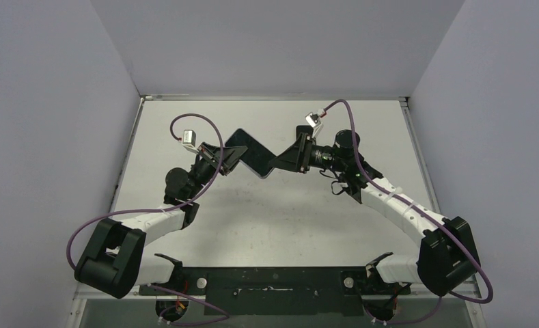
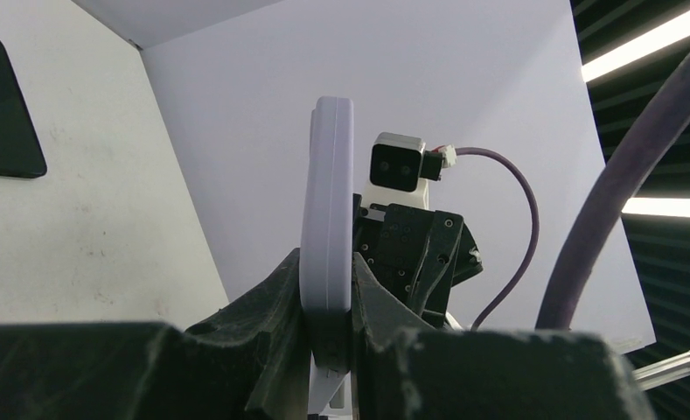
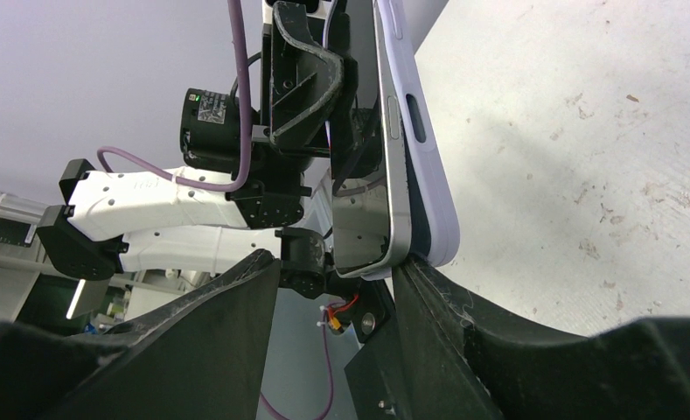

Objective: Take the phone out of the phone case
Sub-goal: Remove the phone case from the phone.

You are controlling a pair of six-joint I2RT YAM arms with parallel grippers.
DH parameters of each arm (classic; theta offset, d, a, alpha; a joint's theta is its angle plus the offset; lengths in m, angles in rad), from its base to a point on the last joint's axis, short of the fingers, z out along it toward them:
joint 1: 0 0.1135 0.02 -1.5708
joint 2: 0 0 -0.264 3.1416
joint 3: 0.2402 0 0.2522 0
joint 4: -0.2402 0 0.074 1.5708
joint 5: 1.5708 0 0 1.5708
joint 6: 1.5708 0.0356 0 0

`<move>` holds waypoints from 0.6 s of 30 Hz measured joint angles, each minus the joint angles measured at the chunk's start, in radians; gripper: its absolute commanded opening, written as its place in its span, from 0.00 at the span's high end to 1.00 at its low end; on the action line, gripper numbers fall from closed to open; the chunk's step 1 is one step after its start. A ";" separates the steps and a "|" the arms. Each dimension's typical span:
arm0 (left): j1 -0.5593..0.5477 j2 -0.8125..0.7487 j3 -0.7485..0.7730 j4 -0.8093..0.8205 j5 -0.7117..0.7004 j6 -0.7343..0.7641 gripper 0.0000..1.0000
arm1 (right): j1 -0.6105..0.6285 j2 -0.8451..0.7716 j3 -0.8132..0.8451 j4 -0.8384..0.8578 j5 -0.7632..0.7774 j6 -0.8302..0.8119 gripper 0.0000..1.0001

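Pale lilac soft phone case [image 2: 328,175] with the dark, silver-framed phone [image 3: 383,188] in it is held in the air over the white table [image 1: 287,219]. It sits between the two arms, roughly flat, dark face up in the top view. Left gripper [image 2: 326,273] is clamped tight on one end, both fingers pressed against the case faces, seen edge-on in its own camera. Right gripper [image 3: 337,262] is at the opposite end with jaws spread wider than the phone is thick. Only the table-side finger [image 3: 428,297] touches the case corner; the other finger stands clear with a gap. In the right wrist view the silver frame sits proud of the lilac lip along this side, so the phone looks partly unseated at this corner, not out. Step in hand, as I read it: peel the case off the phone corner. To do it well, left needs a firm hold without squeezing the case lip onto the frame, or the phone locks in. Right should bear on the case rim only, pushing it away from the frame, never on both together. Work one corner first, then along the long edge. Stay low over the table, since a loosened phone may slip out and drop. Cannot tell whether left pinches phone plus case or case alone.
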 measured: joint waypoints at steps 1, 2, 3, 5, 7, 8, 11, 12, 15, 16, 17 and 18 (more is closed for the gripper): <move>0.000 0.000 0.000 0.000 0.005 0.000 1.00 | 0.000 0.008 0.000 0.010 -0.005 0.001 0.50; 0.000 0.000 0.000 0.000 0.012 0.001 1.00 | 0.000 0.018 0.001 0.023 -0.010 0.005 0.50; -0.001 0.001 0.000 0.000 0.020 0.002 1.00 | 0.000 0.029 0.004 0.031 -0.017 0.007 0.50; -0.003 0.005 0.001 0.002 0.032 0.003 1.00 | 0.000 0.055 0.018 0.042 -0.034 0.011 0.50; -0.004 0.019 0.004 0.014 0.042 0.001 1.00 | 0.000 0.072 0.031 0.046 -0.048 0.011 0.50; -0.004 0.026 0.006 0.021 0.047 -0.002 1.00 | -0.001 0.076 0.035 0.046 -0.055 0.010 0.51; -0.004 0.042 0.019 0.035 0.066 -0.003 1.00 | -0.006 0.090 0.053 0.044 -0.080 -0.001 0.52; -0.003 0.047 0.027 0.038 0.072 -0.002 1.00 | -0.006 0.097 0.063 0.044 -0.090 -0.005 0.52; -0.003 0.060 0.046 0.051 0.089 -0.001 1.00 | -0.006 0.117 0.094 0.044 -0.115 -0.012 0.54; -0.003 0.064 0.053 0.055 0.094 0.000 1.00 | -0.005 0.124 0.104 0.044 -0.122 -0.014 0.54; -0.004 0.069 0.061 0.058 0.099 0.002 1.00 | -0.005 0.131 0.115 0.043 -0.127 -0.015 0.56; -0.004 0.073 0.068 0.060 0.104 0.005 1.00 | -0.003 0.140 0.126 0.044 -0.131 -0.016 0.57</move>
